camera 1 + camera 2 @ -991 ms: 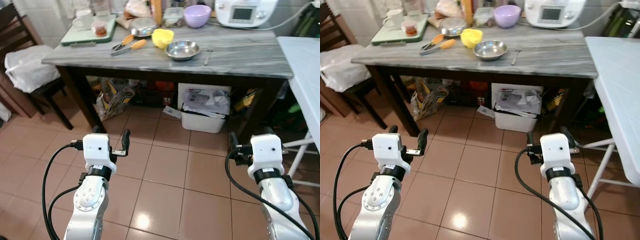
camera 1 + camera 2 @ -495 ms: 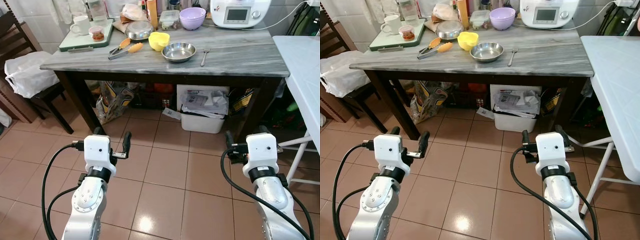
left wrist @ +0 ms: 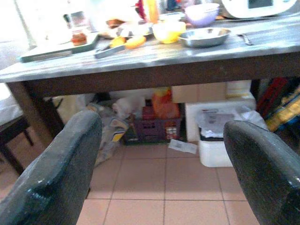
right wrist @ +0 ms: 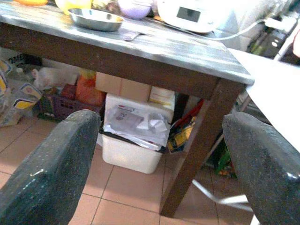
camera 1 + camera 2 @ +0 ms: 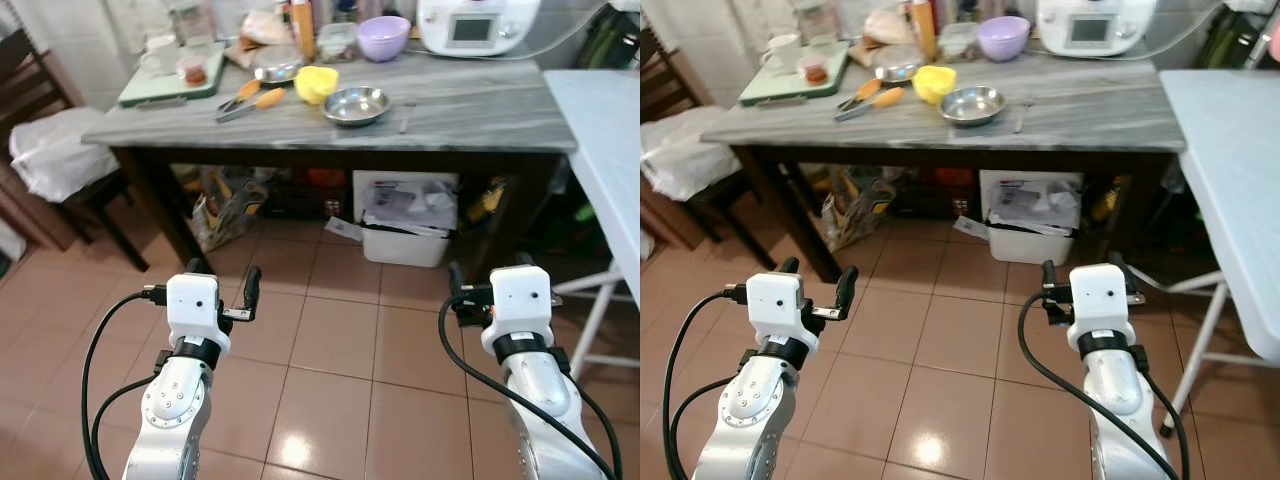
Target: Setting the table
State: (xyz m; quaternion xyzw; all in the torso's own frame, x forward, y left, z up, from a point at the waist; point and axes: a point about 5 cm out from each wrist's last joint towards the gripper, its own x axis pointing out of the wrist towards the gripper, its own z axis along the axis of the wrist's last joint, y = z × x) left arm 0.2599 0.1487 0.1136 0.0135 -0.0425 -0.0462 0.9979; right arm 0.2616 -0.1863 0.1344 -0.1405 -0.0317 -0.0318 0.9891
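A grey marble-topped table (image 5: 480, 110) stands ahead of me. On it sit a steel bowl (image 5: 356, 104), a fork (image 5: 405, 120) just right of it, a yellow bowl (image 5: 316, 83), a purple bowl (image 5: 384, 37) and orange-handled tongs (image 5: 245, 100). My left gripper (image 5: 222, 275) hangs open and empty over the tiled floor, well short of the table. My right gripper (image 5: 490, 272) is open and empty at the same height, on the right. The left wrist view looks between its fingers (image 3: 51, 178) at the floor and the things under the table.
A green tray (image 5: 170, 82) with a mug and a white appliance (image 5: 475, 25) occupy the table's back. A white bin (image 5: 405, 225) and bags lie under it. A white table (image 5: 610, 130) stands at the right, a dark chair (image 5: 60, 150) with a white bag at the left.
The whole picture has shifted a little and is slightly blurred, so the camera moved. Both arms keep the same pose with their fingers open.
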